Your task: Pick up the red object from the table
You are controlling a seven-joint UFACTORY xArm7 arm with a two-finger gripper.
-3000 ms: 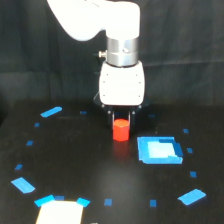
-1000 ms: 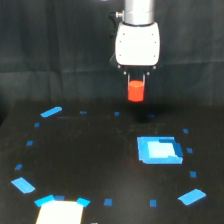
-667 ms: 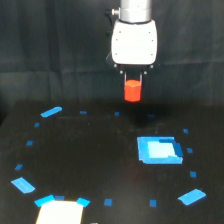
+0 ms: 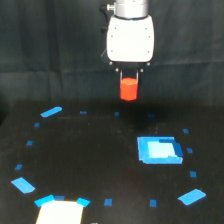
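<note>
Red object [image 4: 129, 89] clamped between gripper [image 4: 129, 80] jaws, apparently by its upper part. Raised well clear of black table [image 4: 90, 160]. Blue square patch [image 4: 158, 150] lower, toward the exterior view's right.

Setting: robot lab test cell, not a home or shop. Evidence: white robot arm [image 4: 130, 37] at top centre of the frame, hanging over a black tabletop [image 4: 90, 150]. Dark curtain backdrop [image 4: 45, 50] fills the upper half, folds visible. Small blue tape marks [image 4: 51, 111] lie in a rough ring across the lower half, with a larger blue square patch [image 4: 159, 150] at right of centre. A pale sheet [image 4: 59, 212] sits at the bottom left edge.
</note>
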